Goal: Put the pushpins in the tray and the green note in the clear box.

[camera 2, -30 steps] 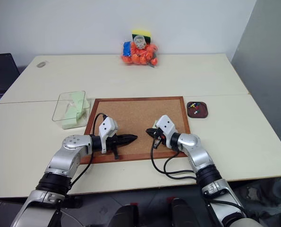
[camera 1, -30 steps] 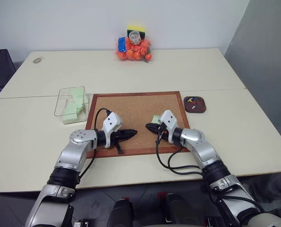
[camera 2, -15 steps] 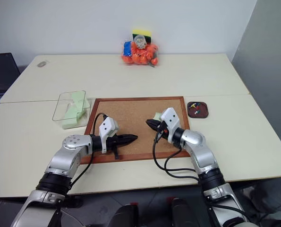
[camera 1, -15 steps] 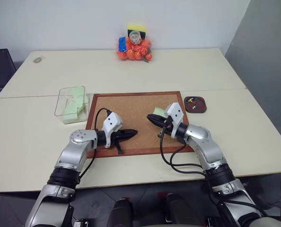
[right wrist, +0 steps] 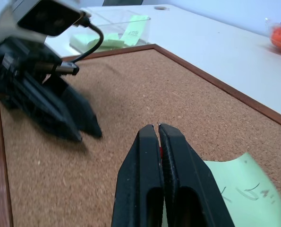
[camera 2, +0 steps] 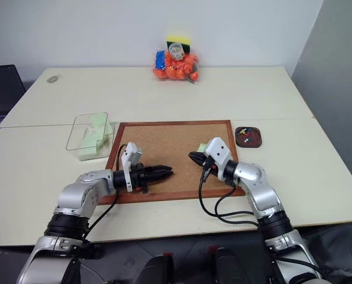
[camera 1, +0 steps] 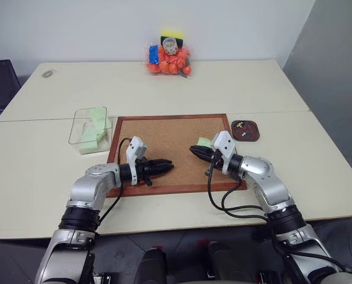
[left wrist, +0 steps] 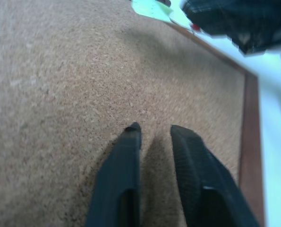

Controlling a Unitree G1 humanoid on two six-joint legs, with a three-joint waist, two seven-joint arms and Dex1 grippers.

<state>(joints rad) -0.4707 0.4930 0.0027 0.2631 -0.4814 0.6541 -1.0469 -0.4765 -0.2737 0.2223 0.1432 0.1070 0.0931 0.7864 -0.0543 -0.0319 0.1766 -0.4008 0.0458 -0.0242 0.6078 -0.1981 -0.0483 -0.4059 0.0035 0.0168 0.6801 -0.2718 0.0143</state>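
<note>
My right jaws pinched on a red pushpin, left jaws slightly parted and empty, green note hanging above corkboard; next: carry pin leftward over corkboard.

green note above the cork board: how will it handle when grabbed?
Green note looks paper-thin: probably floppy and light. It hangs above the cork board from the right gripper, so catching an edge may be awkward. Right gripper seems to pinch a red pushpin, so a push likely swings it.
</note>
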